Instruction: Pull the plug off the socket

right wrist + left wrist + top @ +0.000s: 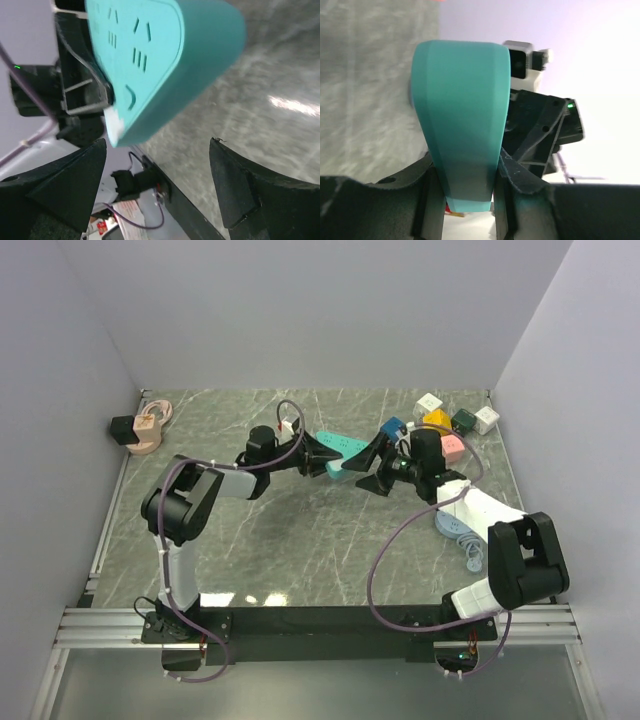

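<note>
The socket is a teal power strip [338,450], held off the table near the middle. My left gripper [324,456] is shut on its narrow end; in the left wrist view the teal body [462,125] sits clamped in the left gripper [467,172]. My right gripper [372,466] stands open just right of the strip's free end. In the right wrist view the socket's face [165,65] shows bare slots above the open right gripper [159,145], which holds nothing. A blue cube plug [393,427] lies just behind the right gripper; I cannot tell whether it is the task's plug.
Several more cube plugs lie at the back right: yellow [436,421], pink [452,448], white [429,403], dark green [463,421]. A pale blue strip [455,525] lies beside the right arm. A pink and black object [145,428] sits at the far left wall.
</note>
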{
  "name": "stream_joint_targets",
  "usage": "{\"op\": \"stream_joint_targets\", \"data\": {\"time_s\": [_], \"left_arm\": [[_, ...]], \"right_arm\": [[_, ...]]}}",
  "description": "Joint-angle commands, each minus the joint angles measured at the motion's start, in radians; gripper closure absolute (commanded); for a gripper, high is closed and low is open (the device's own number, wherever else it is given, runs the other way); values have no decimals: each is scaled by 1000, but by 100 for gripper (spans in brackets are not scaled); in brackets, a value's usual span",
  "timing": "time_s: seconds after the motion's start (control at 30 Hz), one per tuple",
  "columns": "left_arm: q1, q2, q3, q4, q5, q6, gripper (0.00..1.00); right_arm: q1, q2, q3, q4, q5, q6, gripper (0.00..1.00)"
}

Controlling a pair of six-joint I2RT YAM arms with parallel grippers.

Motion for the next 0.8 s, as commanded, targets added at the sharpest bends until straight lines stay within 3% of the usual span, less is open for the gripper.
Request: {"op": "stream_joint_targets", "data": {"time_s": [0.0,0.27,0.37,0.43,0.47,0.53,0.57,0.63,0.7,0.73,0.77], "left_arm": [[-16,5,-10,307,0,-180,100],[-50,-49,-58,256,-18,-135,100],[-65,-59,-79,274,-32,-134,100],[-73,-60,-98,343,-47,-173,100],[-79,-58,-101,359,-47,-191,100],[-87,-56,-93,367,-44,-196,100],[-93,-61,-91,365,-44,-194,100],[-99,-70,-93,348,-47,-185,100],[-103,-86,-96,318,-53,-164,100],[-103,-90,-104,301,-52,-156,94],[-100,-99,-111,279,-69,-142,80]], "right_arm": [[16,-50,-42,308,-8,133,11],[16,-34,-35,413,76,216,14],[16,-1,0,410,69,238,21],[16,50,42,401,44,244,34],[16,62,48,420,28,259,47],[18,79,43,449,21,278,62],[18,84,40,463,21,289,81],[18,85,37,468,20,296,97],[10,75,22,476,26,301,100],[4,56,14,474,29,302,100],[-3,43,5,476,34,301,100]]}}
